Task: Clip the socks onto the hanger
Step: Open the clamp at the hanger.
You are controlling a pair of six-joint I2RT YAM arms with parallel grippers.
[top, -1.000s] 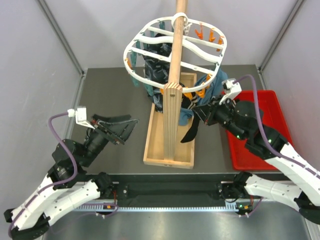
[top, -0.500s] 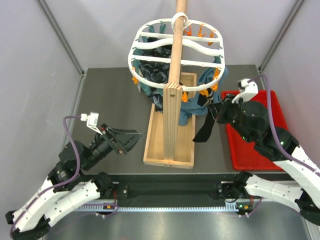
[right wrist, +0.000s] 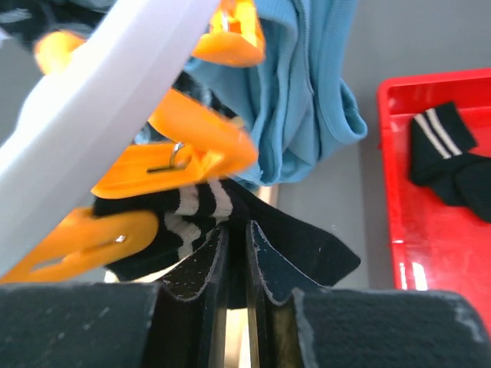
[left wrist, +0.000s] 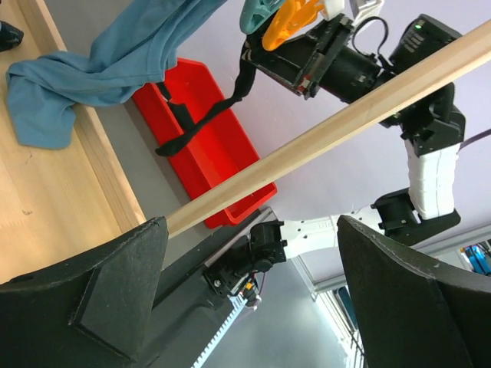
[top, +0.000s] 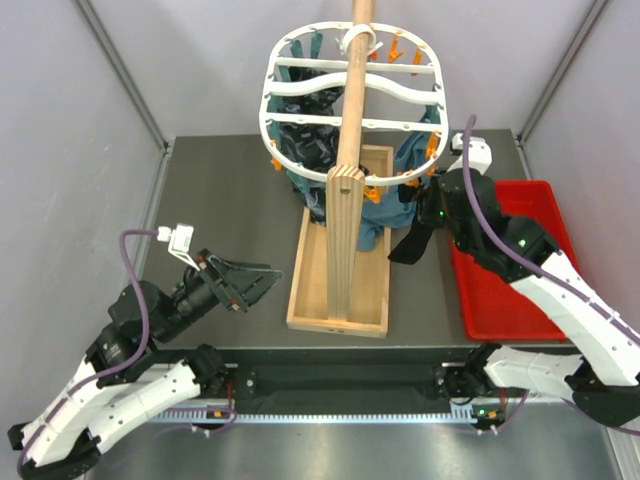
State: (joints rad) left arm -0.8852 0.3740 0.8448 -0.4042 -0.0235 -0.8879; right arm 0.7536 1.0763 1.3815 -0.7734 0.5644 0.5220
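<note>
Far left, at 8 o'clock from the wooden pole (top: 345, 200): left gripper (top: 262, 283), spread wide, holding nothing, aimed toward the wooden base (top: 300, 300). Centre: hanger (top: 268, 120) hung on the pole, blue cloth (right wrist: 307, 100) dangling beneath. At 3 o'clock from the pole, just under the hanger rim: right gripper (right wrist: 234, 245), pinched onto a black sock (top: 410, 245) near its striped cuff, with the length of it drooping toward 6 o'clock beside the red bin (top: 500, 300). From the right wrist view: cuff pressed up against an orange clothespin (right wrist: 176, 157); seating inside the pin not confirmable. Step in hand, by judgement: feeding the cuff into that pin. Next: confirm pin bite on the cuff before releasing the grip, then withdraw downward without dragging the fabric. Afterwards, collect the second sock (right wrist: 441, 146) lying in the red bin at far right.
</note>
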